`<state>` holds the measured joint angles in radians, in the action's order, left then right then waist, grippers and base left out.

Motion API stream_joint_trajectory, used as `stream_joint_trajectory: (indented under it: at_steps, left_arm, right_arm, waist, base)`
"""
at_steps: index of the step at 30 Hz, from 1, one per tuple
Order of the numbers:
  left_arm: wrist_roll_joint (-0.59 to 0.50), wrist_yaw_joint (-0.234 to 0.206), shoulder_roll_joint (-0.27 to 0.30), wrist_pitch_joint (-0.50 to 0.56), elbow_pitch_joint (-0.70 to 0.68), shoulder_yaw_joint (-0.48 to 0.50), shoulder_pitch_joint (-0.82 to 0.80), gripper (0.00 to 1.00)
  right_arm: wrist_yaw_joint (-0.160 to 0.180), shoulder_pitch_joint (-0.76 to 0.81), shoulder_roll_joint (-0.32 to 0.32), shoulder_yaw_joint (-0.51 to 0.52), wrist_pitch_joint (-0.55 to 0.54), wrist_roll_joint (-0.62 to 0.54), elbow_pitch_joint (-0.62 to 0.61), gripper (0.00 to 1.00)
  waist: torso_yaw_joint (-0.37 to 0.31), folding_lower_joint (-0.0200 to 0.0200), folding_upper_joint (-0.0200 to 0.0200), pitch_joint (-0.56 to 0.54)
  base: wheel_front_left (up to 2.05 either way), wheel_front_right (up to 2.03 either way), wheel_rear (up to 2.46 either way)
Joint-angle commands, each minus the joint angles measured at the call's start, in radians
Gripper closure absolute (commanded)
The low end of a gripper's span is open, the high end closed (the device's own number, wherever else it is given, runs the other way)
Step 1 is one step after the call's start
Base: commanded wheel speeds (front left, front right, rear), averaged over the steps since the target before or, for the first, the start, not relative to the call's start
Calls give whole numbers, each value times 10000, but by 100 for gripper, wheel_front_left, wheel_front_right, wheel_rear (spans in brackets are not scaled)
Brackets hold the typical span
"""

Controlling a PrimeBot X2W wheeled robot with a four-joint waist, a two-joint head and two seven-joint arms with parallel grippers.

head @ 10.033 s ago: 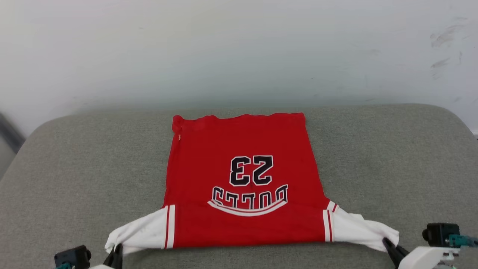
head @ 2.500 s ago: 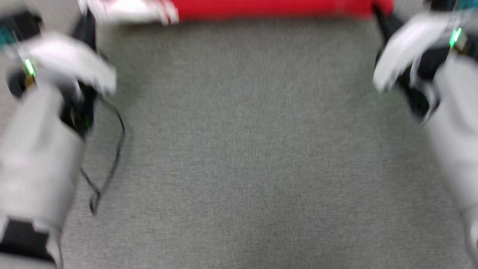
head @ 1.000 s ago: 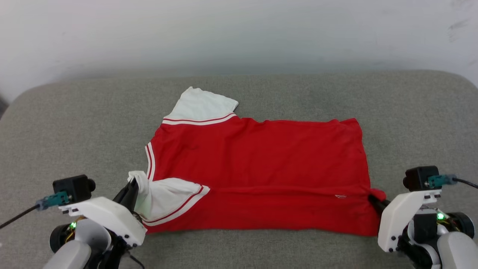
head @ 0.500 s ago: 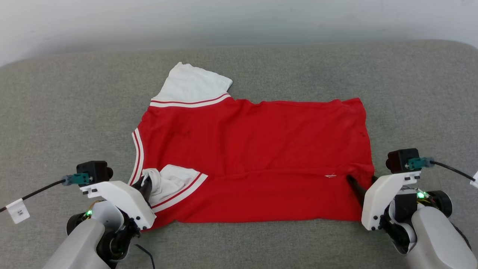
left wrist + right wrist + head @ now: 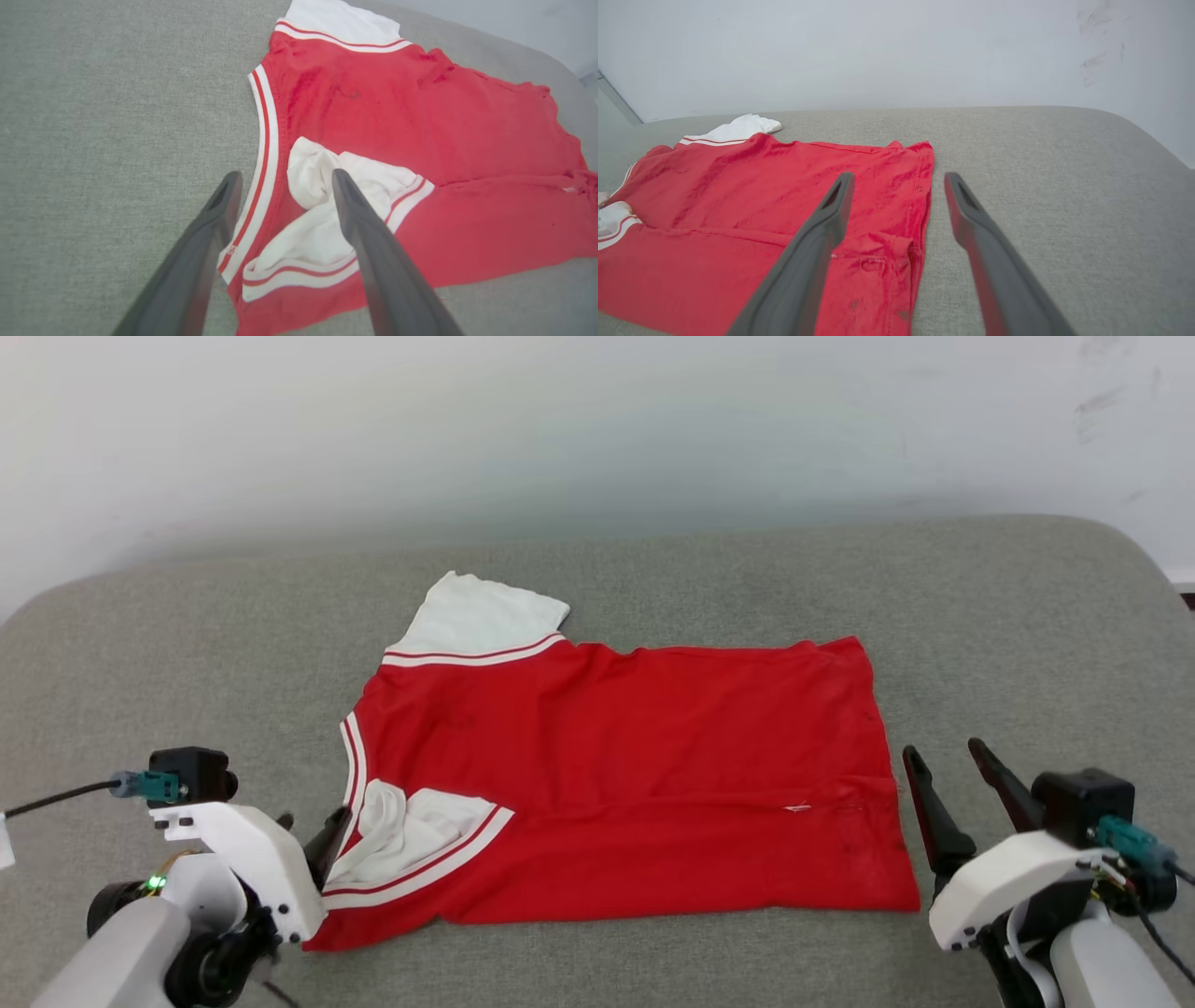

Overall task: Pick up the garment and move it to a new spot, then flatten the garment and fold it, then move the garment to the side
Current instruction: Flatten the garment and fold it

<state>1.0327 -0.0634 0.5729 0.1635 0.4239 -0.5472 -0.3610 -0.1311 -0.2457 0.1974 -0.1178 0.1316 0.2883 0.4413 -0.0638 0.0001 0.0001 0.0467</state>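
Note:
The garment (image 5: 635,737) lies flat on the grey cushion, plain red face up, its near strip folded over. One white sleeve (image 5: 476,616) sticks out at the far left; the other white sleeve (image 5: 411,826) lies crumpled on the red near the striped collar trim. My left gripper (image 5: 310,823) is open at the garment's left edge. In the left wrist view my left gripper (image 5: 284,179) straddles the trim and the crumpled sleeve (image 5: 322,186), holding nothing. My right gripper (image 5: 943,751) stands open just off the garment's right edge. In the right wrist view my right gripper (image 5: 899,179) hovers over the hem of the garment (image 5: 784,186).
The grey cushioned surface (image 5: 1027,644) runs wide on both sides of the garment, with rounded far corners. A pale wall (image 5: 597,420) rises behind it. A thin cable (image 5: 65,793) trails from my left wrist camera.
Both grippers have let go of the garment, opened and drawn back from its left and right edges. The crumpled sleeve has settled onto the red cloth. The head camera has tilted.

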Motion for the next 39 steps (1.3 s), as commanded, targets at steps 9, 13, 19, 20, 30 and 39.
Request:
stream_joint_trajectory:
  at_steps: [9, 13, 19, 20, 30, 39]
  left_arm:
    - [851, -543, 1573, 3631, -1251, -392, 252, 0]
    - [1122, -773, 1752, 4196, -1139, -339, 261, 0]
    - [1501, -986, 1422, 4798, -764, -500, 380, 0]
    - [1586, -992, 1258, 4887, -699, -552, 457, 2]
    - [1952, -523, 733, 3956, -525, -133, 776, 100]
    - [1110, -884, 924, 2572, -1785, 129, 457, 100]
  right_arm:
    - [7, 1138, -709, 334, -503, -568, -2124, 0]
    - [5, 1171, -957, 346, -725, -563, -2651, 0]
    - [7, 1029, -1154, 437, -916, -458, -2762, 0]
    - [7, 1038, -1168, 478, -965, -442, -2730, 0]
    - [5, 1082, -647, 758, -3529, 597, -2087, 0]
    - [5, 359, -147, 764, -7390, 1410, -1061, 0]
  waist:
    - [-571, -1, -1, 322]
    - [-883, -1, -1, 798]
    - [-1149, -1, -1, 1302]
    - [-1156, -1, -1, 1327]
    - [-830, -1, -1, 1014]
    - [-74, -1, -1, 970]
  base:
    - [0, 0, 0]
    - [0, 0, 0]
    - [0, 0, 0]
    - [0, 0, 0]
    - [0, 0, 0]
    - [0, 0, 0]
